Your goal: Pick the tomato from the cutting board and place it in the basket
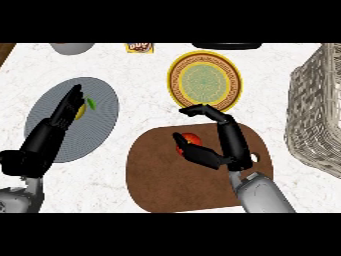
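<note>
- I see the tomato (191, 138) lying on the board (158, 170), in its upper middle part; it is partly hidden by my right hand (216, 150).
- The right hand is over the board; its thumb curls in at the tomato's left and lower side, while its fingers (206, 111) arch above and to the right of it, past the board's top edge; the hand is half closed around the tomato, and I cannot tell whether it has hold of it yet.
- The basket (324, 110) stands at the right edge, well apart from the tomato.
- My left hand (55, 125) rests open, fingers straight, over a grey plate (99, 125) at the left; a patterned yellow plate (205, 80) lies just above the board.
</note>
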Tool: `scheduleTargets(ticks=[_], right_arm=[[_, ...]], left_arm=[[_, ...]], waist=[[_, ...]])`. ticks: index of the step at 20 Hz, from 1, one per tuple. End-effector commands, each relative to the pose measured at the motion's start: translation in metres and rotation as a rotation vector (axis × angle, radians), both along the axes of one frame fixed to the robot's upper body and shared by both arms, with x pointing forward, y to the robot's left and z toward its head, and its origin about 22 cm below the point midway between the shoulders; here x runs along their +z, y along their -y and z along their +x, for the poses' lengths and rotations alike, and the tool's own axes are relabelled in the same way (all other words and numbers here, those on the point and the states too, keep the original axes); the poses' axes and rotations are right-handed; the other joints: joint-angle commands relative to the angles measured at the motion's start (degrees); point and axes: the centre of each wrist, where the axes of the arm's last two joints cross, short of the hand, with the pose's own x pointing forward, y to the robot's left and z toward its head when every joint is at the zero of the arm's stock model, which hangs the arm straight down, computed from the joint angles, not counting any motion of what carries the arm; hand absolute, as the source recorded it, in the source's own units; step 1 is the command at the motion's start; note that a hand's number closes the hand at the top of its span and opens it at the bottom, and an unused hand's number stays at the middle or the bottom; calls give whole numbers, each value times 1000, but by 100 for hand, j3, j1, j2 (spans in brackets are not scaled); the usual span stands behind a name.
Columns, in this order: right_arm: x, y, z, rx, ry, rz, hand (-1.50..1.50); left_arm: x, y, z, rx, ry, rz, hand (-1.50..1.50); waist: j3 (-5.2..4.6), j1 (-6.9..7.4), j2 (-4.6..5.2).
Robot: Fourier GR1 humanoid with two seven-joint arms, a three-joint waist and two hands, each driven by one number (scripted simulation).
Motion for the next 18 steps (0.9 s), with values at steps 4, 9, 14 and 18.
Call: scheduleTargets(ticks=[4, 9, 14, 18], right_arm=[[-14, -71, -18, -256, 51, -207, -150], [2, -58, 18, -453, 47, -452, -150], [32, -35, 42, -509, -79, -786, -150], [53, -67, 32, -369, -285, -992, -150]], left_arm=[[-3, 3, 1, -47, -12, 15, 0], [-10, -9, 1, -9, -22, 15, 0], [-2, -15, 3, 16, -27, 20, 0], [-7, -8, 1, 10, -26, 14, 0]], waist=[[-12, 13, -44], [-49, -251, -130], [-56, -410, -246], [-38, -323, -205]])
